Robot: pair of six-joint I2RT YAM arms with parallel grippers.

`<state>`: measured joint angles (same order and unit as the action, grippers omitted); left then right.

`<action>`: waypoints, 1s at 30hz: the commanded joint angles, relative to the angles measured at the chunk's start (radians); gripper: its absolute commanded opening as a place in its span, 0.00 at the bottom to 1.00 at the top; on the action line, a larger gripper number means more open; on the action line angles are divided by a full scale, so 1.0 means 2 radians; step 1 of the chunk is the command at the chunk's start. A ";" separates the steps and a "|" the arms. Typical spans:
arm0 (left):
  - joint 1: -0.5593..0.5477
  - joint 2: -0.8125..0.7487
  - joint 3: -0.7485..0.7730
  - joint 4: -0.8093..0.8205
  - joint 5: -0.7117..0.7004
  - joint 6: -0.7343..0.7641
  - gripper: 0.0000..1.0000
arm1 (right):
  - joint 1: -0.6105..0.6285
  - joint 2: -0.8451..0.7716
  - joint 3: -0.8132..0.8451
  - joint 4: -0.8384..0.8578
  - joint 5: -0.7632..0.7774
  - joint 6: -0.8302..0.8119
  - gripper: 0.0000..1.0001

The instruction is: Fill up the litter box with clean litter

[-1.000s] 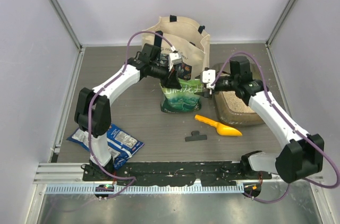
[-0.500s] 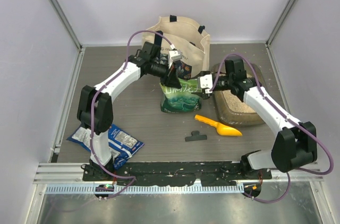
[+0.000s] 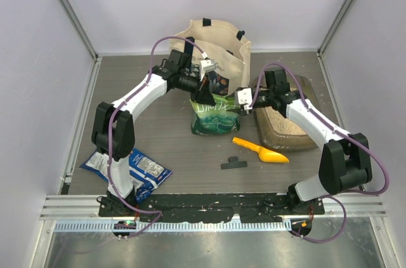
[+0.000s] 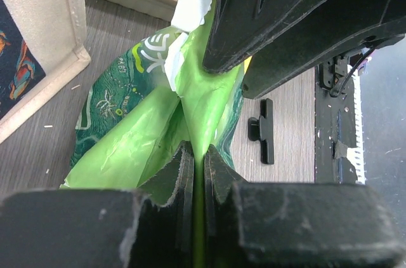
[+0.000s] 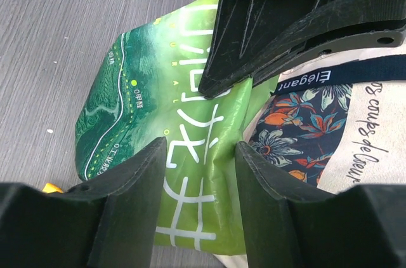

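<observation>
Looking down from above, we see the left gripper (image 3: 204, 95) clenched on the top edge of a green-and-white pouch (image 3: 212, 119). The pouch stands mid-table against a cream tote bag (image 3: 216, 36) on its far side. The left wrist view shows a thin fold of green film pinched flat between the jaws. The right gripper (image 5: 200, 154) hovers at the pouch's upper right side with its jaws parted, grasping nothing. The pouch's printed face shows through the gap.

We judge the main risk to be that thin pinch. If the pouch is lifted or tipped by so little film, it could slip free and spill across the table. If the right jaws close on a loose edge only, the film could tear, or the pouch could twist and pour wide of its target.

The litter box (image 3: 292, 144) sits on the table just right of the pouch, under the right arm. Its open side faces up and its long axis runs roughly far to near. Pale litter (image 3: 279, 125) already covers its floor.
</observation>
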<state>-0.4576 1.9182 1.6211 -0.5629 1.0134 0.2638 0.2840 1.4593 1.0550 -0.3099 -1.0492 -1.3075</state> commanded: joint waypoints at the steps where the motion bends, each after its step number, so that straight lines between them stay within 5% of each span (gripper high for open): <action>1: 0.011 -0.010 0.020 -0.024 0.039 -0.016 0.00 | -0.007 0.012 0.018 0.007 -0.012 0.002 0.51; 18: 0.013 -0.007 0.029 -0.031 0.052 -0.008 0.00 | -0.021 0.028 -0.006 0.103 -0.009 0.068 0.62; 30: 0.016 -0.013 0.029 -0.045 0.048 0.003 0.00 | -0.035 0.086 0.072 -0.031 -0.011 0.025 0.50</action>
<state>-0.4397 1.9224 1.6356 -0.5957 1.0245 0.2768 0.2386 1.5929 1.1252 -0.2619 -1.1049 -1.1919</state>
